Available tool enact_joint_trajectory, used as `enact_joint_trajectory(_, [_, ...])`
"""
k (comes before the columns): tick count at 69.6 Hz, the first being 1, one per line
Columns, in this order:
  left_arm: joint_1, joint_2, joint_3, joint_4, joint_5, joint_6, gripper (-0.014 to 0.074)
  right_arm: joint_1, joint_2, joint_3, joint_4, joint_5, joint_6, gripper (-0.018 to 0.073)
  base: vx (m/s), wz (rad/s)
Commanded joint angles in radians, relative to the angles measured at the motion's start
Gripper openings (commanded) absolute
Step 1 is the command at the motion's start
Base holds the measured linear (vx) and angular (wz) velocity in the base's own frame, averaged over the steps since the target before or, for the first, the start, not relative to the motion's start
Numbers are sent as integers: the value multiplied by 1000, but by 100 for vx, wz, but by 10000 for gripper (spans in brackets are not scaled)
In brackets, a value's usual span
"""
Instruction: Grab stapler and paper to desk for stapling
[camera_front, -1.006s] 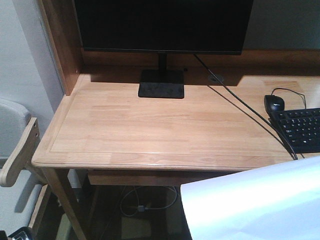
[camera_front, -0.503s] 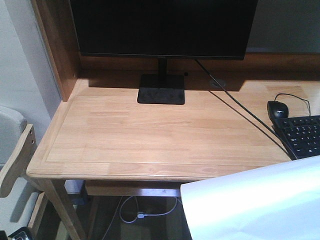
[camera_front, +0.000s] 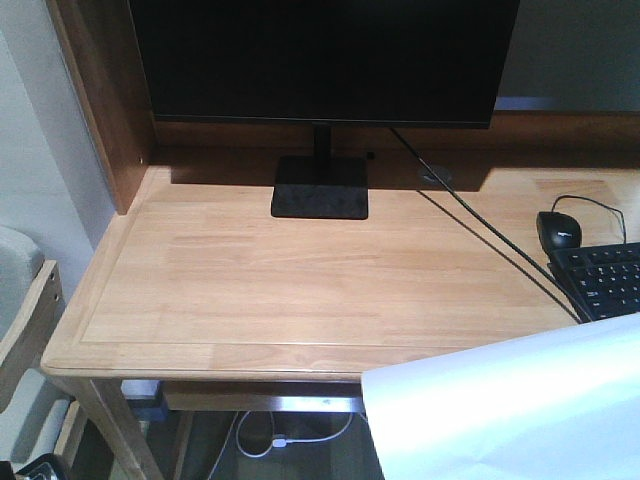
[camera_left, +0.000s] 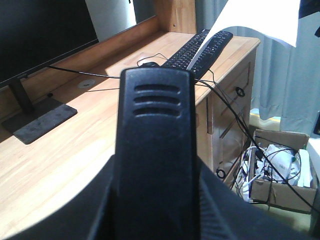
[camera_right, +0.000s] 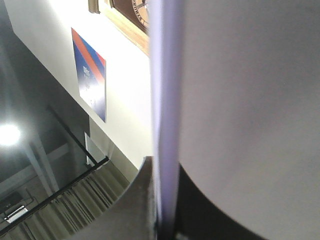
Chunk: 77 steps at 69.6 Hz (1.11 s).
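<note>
The black stapler (camera_left: 155, 150) stands lengthwise in the middle of the left wrist view, its ribbed end pointing away. My left gripper (camera_left: 155, 215) is shut on it, one dark finger on each side. The white paper (camera_front: 510, 410) hangs in the air at the lower right of the front view, just off the front edge of the light-wood desk (camera_front: 250, 290). In the right wrist view the paper (camera_right: 250, 100) runs edge-on through my right gripper (camera_right: 165, 220), which is shut on it. The paper's curled top (camera_left: 260, 20) also shows in the left wrist view.
A black monitor (camera_front: 320, 60) on a flat stand (camera_front: 320, 188) sits at the back of the desk. A black mouse (camera_front: 558, 229), keyboard (camera_front: 605, 280) and cable (camera_front: 490, 250) lie at the right. A chair arm (camera_front: 25, 320) is left; a cardboard box (camera_left: 280, 165) sits right of the desk.
The front view has moved closer to the desk, which now sits lower and larger in frame. The paper stays at the lower right, still held.
</note>
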Motion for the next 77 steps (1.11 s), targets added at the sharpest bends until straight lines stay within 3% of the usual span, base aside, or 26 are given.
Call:
enact_joint_trajectory(1, [-3,9,-29,-34,-113,1,-6,2,12,5,4,-53,-15,-10,6,0])
enact_joint_trajectory(77, [-3,9,-29,-35,-114,1,-6,2,12,5,4,-53,-15,-10,1,0])
